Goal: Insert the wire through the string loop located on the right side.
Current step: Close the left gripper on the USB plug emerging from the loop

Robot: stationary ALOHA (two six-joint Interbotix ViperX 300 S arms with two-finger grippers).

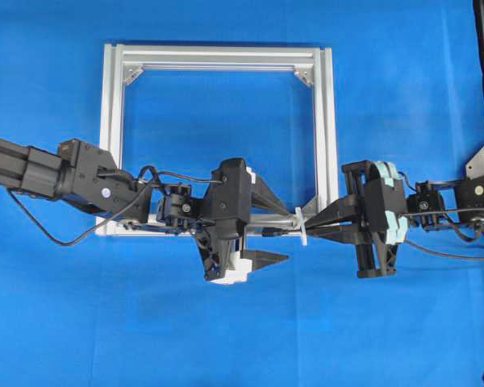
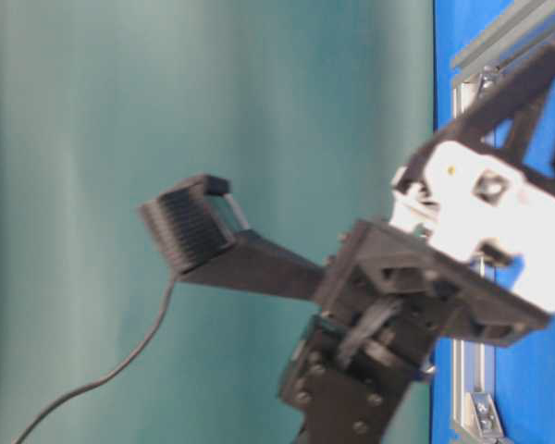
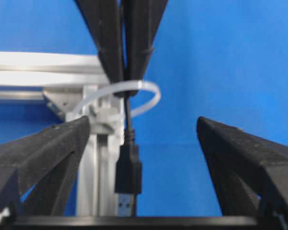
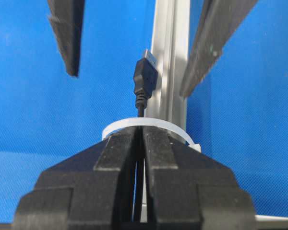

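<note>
One wire (image 4: 145, 79) through string loop (image 4: 149, 125), plug toward wide-spread left gripper (image 3: 144, 158), pinched by right gripper (image 4: 141, 143).

Overhead view: wire (image 1: 276, 234) too thin to trace near the string loop (image 1: 302, 225); can't tell there whether it passes through. Frame (image 1: 329, 121) near rail mostly covered by both arms. Left gripper (image 1: 281, 222) upper finger overlaps the frame, tip lost in dark clutter.

Table-level view: blurred; left arm blocks most of the frame (image 2: 472, 65), cut at 12 and 6 o'clock.

Left wrist view: plug (image 3: 128, 168) metal tip soft, out of focus; fingers (image 3: 43, 153) cut at 6 o'clock.

Right wrist view: wire (image 4: 140, 112) vanishes between the right gripper (image 4: 140, 139) pads; loop's near half hidden behind them.
</note>
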